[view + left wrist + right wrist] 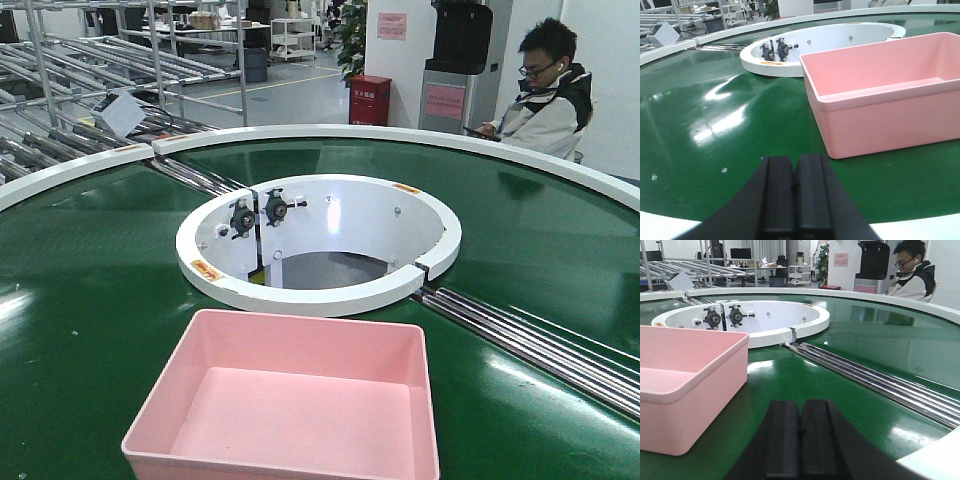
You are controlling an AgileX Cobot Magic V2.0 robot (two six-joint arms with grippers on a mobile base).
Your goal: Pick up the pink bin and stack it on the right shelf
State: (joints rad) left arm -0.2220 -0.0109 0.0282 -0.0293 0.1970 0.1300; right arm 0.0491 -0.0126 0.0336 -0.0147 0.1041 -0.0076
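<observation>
While the one pink bin (300, 345) sat upright and empty on the green conveyor belt (90, 300), near the belt's closest edge, neither of the two grippers touched it. The bin lay just in front of the single white ring (320, 295) at the belt's centre, with a strip of green between them. Two black bearing units (243, 218) were bolted side by side on the ring's inner wall. A band of steel rods (530, 340) ran outward across the belt from a gap in the ring, off to the bin's right.

The left gripper (796, 165) hung low over the belt's near edge with its two fingers pressed flat together, nothing between them — the bin stood ahead and to its right. The right gripper (800, 410) was clenched the same way, also holding nothing — the bin was ahead and to its left. One person (545, 100) in glasses sat beyond the belt's far rim.
</observation>
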